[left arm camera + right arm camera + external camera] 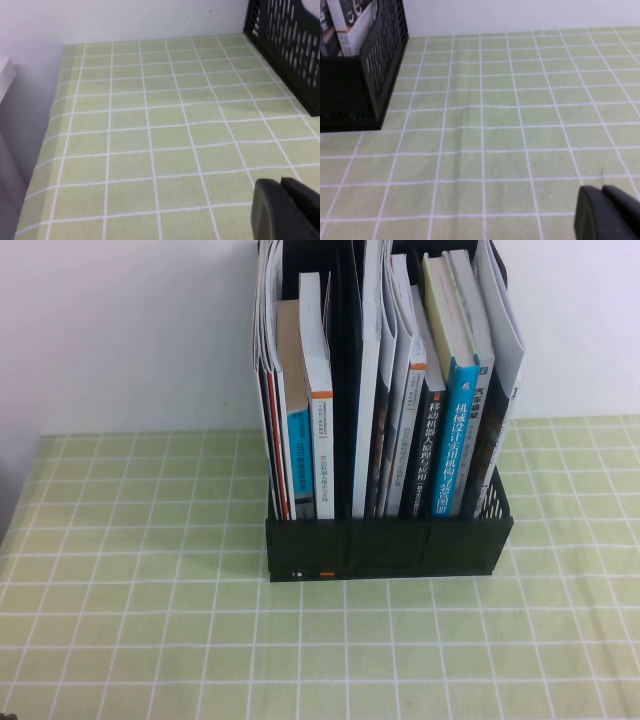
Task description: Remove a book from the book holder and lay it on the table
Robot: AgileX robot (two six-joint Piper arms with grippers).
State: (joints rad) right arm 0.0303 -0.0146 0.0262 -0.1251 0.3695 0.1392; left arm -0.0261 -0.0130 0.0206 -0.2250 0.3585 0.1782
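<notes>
Right gripper (606, 212) hovering low over table (130, 570) near its front edge, fingers pressed together, holding nothing. Left gripper (286, 210) hanging over table's left side, fingers closed. Book holder (388, 545) standing toward table's rear edge, centre. Book (368, 390) sitting upright in holder's middle compartment, beside bright blue-spined book (452, 440).

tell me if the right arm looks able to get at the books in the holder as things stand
Probably yes. The right claw, shut, hovers over bare table beside the book holder, nothing between them. The books stand about as tall as the rack's dividers. The left claw sits parked on the other side.
</notes>
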